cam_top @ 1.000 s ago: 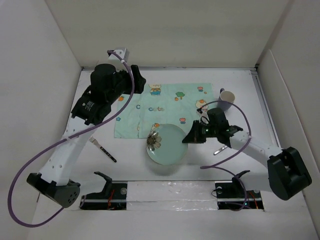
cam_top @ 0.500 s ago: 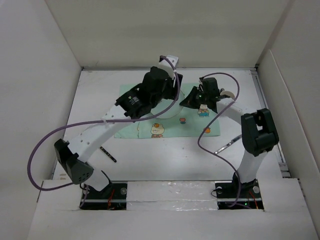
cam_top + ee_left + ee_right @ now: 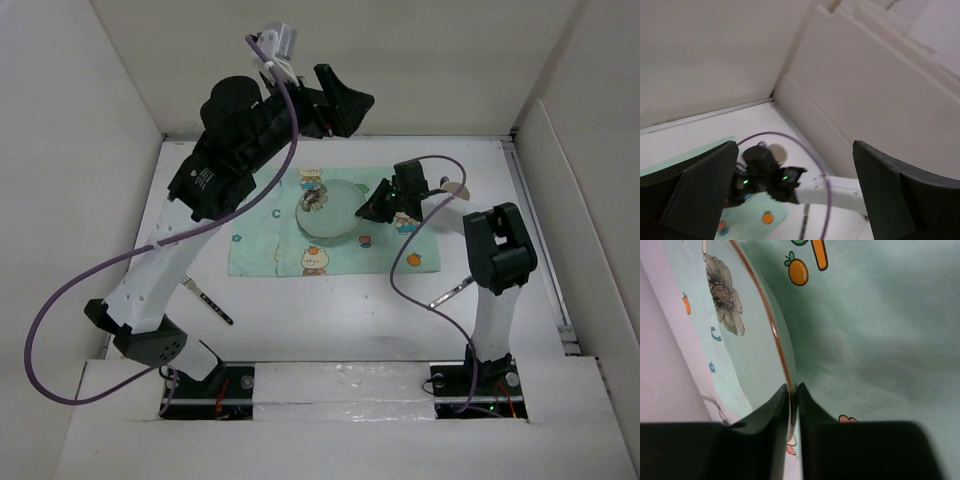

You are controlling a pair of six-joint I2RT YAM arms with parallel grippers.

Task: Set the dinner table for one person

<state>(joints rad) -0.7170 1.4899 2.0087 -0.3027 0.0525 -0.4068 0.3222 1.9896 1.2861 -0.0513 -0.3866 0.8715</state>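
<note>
Right claw (image 3: 364,212) nipped narrow on the plate (image 3: 330,205) rim; left claw (image 3: 350,92) spread wide and holding nothing.

On my right wrist view both fingers (image 3: 775,407) clamp the brown-edged rim of the pale green flower-print plate, which sits over the mint-green cartoon mat (image 3: 265,240) in the upper middle of the top view. My left claw hangs high at the top of that frame, against the back wall. The white desk (image 3: 330,320) fills the centre between white panels; a fork (image 3: 205,297) lies on it at lower left, well apart from the plate.
</note>
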